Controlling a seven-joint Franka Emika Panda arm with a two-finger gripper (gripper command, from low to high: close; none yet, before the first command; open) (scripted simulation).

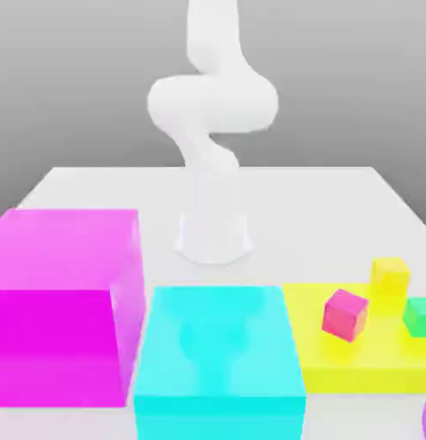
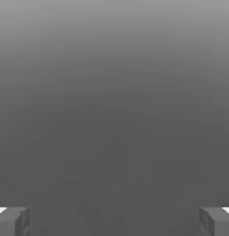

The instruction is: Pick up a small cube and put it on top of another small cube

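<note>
With the gripper's (image 2: 114, 222) jaws spread wide and empty, the small plain yellow cube (image 1: 390, 279) probably lies well below them.

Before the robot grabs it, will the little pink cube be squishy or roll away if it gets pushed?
The pink cube looks stiff, since its edges are straight and its sides flat. With those flat sides, it would probably slide rather than roll. It sits turned at an angle on the yellow slab, so a push on a corner might spin it.
</note>
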